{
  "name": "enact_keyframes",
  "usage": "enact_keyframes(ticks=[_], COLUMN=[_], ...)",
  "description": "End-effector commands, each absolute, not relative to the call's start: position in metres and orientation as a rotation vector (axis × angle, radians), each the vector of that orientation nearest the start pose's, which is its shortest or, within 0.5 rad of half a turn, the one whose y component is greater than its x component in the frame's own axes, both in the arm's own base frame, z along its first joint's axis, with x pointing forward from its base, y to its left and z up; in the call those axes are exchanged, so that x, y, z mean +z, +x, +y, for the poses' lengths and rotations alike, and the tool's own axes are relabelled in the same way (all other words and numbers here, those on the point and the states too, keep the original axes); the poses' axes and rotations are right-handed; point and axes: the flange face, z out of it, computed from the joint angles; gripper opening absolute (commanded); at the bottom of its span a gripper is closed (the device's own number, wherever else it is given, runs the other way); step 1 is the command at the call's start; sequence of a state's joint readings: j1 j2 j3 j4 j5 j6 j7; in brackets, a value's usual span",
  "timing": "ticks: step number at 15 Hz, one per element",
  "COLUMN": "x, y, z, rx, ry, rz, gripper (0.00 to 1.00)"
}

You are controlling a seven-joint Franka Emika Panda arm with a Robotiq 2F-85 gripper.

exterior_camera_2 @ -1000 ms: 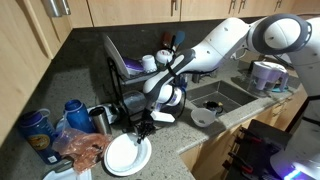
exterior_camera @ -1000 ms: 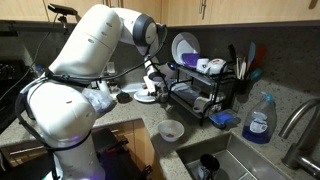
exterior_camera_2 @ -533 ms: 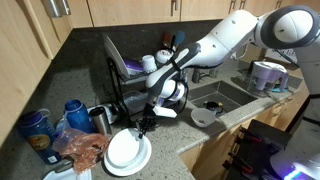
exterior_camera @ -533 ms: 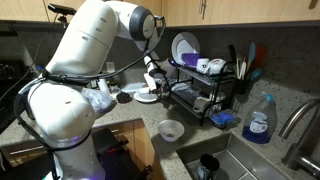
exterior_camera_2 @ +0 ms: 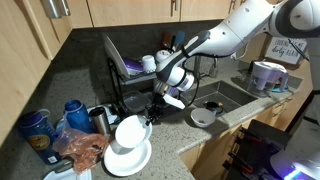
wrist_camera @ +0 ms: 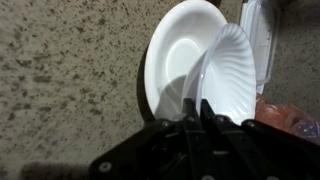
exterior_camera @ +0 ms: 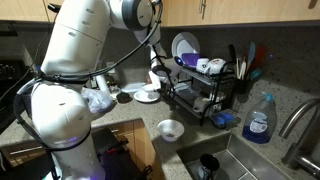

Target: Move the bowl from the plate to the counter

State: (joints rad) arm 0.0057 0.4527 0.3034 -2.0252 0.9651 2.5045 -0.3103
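The bowl (exterior_camera_2: 130, 132) stands tilted on edge over the plate (exterior_camera_2: 127, 160), its hollow side facing that exterior view, and I cannot tell whether its lower rim touches the plate. The claw (wrist_camera: 196, 108) is clamped on the bowl's rim, one finger on each side of the thin wall in the wrist view. The plate lies flat on the speckled worktop (exterior_camera_2: 80, 85), near the dish rack (exterior_camera_2: 135, 72).

2 exterior views share the counter (exterior_camera_2: 85, 75) from different angles; wrist view looks down.
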Motion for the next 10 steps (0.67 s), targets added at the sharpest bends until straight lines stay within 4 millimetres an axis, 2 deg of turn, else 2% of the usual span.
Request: enact_keyframes(ticks=[1, 6, 10], x=[0.250, 0.241, 0.238], y=[0.556, 0.531, 0.513], z=[0.132, 0.081, 0.057], rx=[-0.020, -0.010, 0.025], ry=[-2.341, -2.263, -2.262], rz=[0.286, 0.338, 0.374], gripper=[0.02, 0.02, 0.02])
